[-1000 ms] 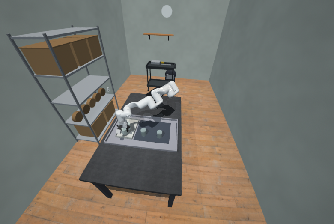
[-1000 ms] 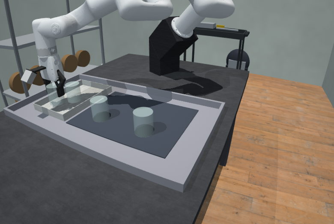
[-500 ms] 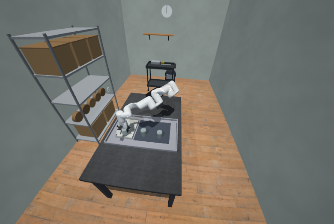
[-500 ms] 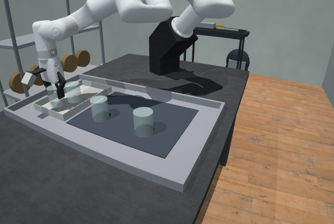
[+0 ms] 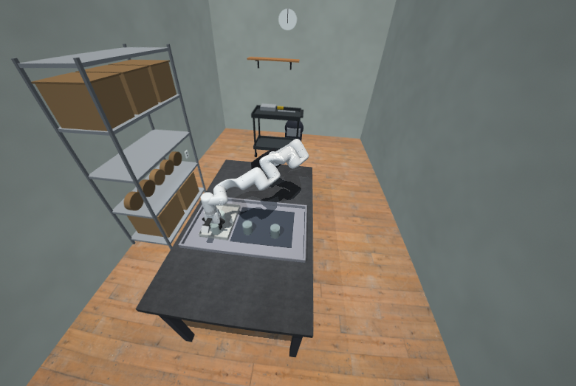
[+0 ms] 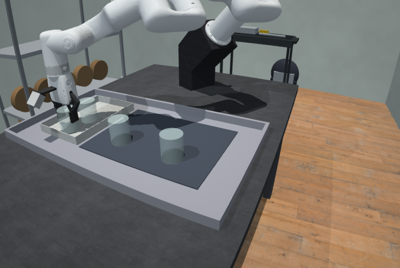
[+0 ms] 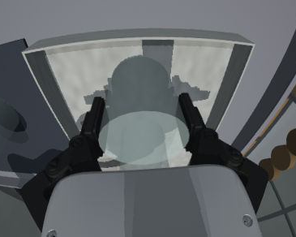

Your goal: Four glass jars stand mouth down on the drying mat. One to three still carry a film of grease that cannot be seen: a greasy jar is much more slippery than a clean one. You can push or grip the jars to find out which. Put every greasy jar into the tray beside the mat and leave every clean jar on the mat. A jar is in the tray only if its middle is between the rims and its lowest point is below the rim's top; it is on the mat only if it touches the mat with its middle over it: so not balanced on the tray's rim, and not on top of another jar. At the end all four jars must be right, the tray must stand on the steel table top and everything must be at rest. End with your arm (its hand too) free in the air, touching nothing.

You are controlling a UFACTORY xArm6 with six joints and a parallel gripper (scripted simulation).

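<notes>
My gripper (image 6: 68, 109) is shut on a pale glass jar (image 6: 66, 118) and holds it low inside the white tray, at the tray's near left end. In the wrist view the jar (image 7: 141, 139) sits between the two black fingers above the tray floor (image 7: 138, 71). I cannot tell whether the jar touches the floor. A second jar (image 6: 87, 109) stands in the tray just behind it. Two more jars stand mouth down on the dark drying mat (image 6: 161, 146): one near the tray (image 6: 119, 129) and one in the mat's middle (image 6: 171, 145).
Tray and mat lie inside a raised grey steel frame (image 6: 194, 200) on the dark table. The arm's black base (image 6: 200, 61) stands behind the frame. A metal shelf with brown rolls (image 6: 83, 72) stands to the left, close to the tray. A black cart (image 6: 274, 40) stands at the back.
</notes>
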